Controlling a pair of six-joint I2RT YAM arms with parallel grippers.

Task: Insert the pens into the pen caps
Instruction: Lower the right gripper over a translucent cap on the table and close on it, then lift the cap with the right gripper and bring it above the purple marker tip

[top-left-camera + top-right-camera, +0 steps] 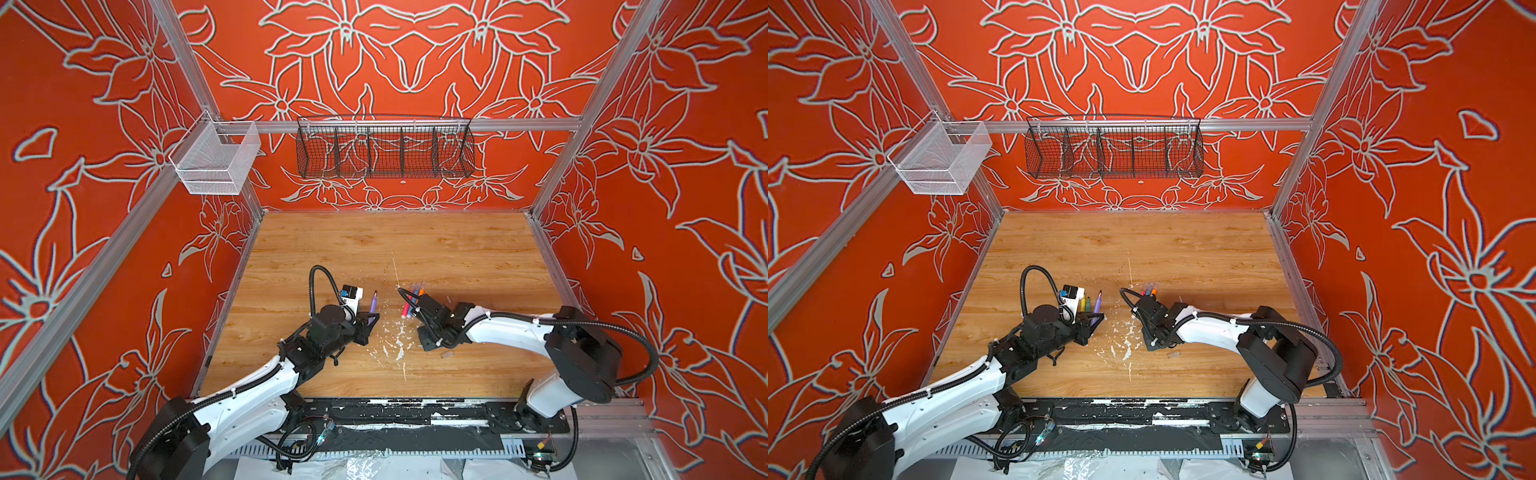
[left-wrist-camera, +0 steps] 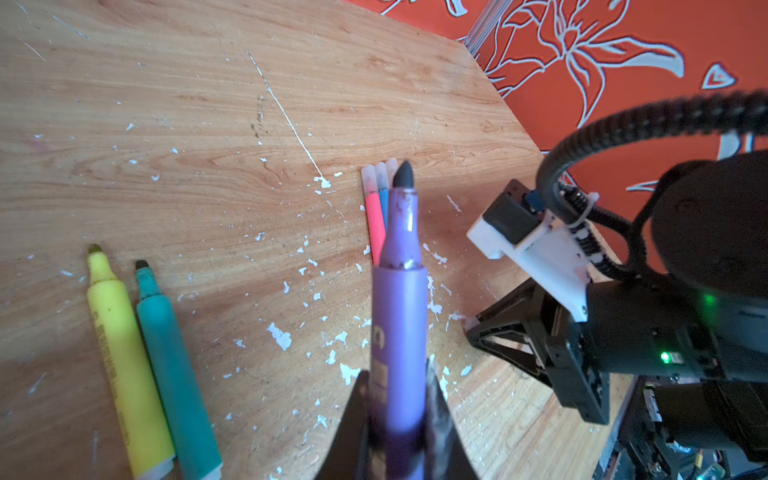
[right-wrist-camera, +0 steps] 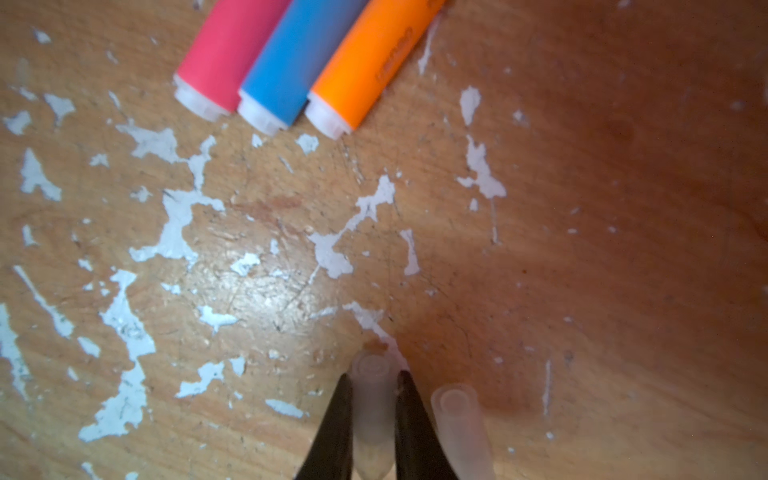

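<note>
My left hand [image 2: 397,374] is pinched on the rear half of the slim purple plastic felt-tip pen [image 2: 399,291]. The pen is raised over the wooden worktop [image 1: 415,249], dark nib outward, at the left-arm edge of the patch of white paint flecks [image 1: 395,340]. My right hand [image 3: 374,376] is pressed onto a small translucent plastic pen cap [image 3: 371,411] at the right-arm edge of that patch, mouth facing outward. A second translucent cap [image 3: 459,424] lies just beside it. I cannot tell whether the held cap is clear of the worktop. I judge both parts light and rigid. The cap is smooth, round and thin-walled, so it may rotate or squirt out under side load. I should grip it mid-length with moderate force and keep the mouth unobstructed. The pen barrel is stiff, so holding it well behind the stepped collar leaves the nib section free. The nib looks soft and should not be driven against the cap rim.
</note>
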